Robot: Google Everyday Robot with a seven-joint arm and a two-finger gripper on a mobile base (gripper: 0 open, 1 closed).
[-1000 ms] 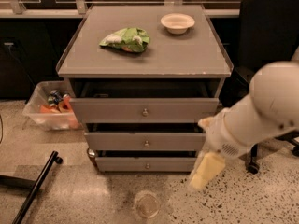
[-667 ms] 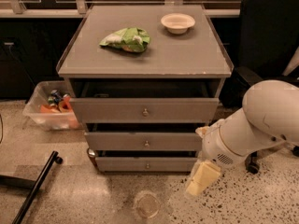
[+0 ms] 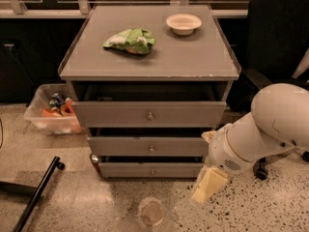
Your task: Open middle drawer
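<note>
Between the top and bottom drawers: you see the middle drawer, grey and flat, with a dark gap above its front.
Knob: a small round metal knob sits at the centre of that front, and nothing touches it.
Pincer: your pincer hangs low near the floor, below and to the right of the middle drawer, just beside the right end of the bottom drawer. You cannot tell if it is open or closed.
Arm: the fat white arm comes in from the right.
Top drawer: the top drawer is pulled out a bit and looks dark inside.
Counter: the grey counter holds a green bag and a pale bowl, well apart.
Floor: a clear bin stands left of the drawers, and a round clear thing lies in front.
</note>
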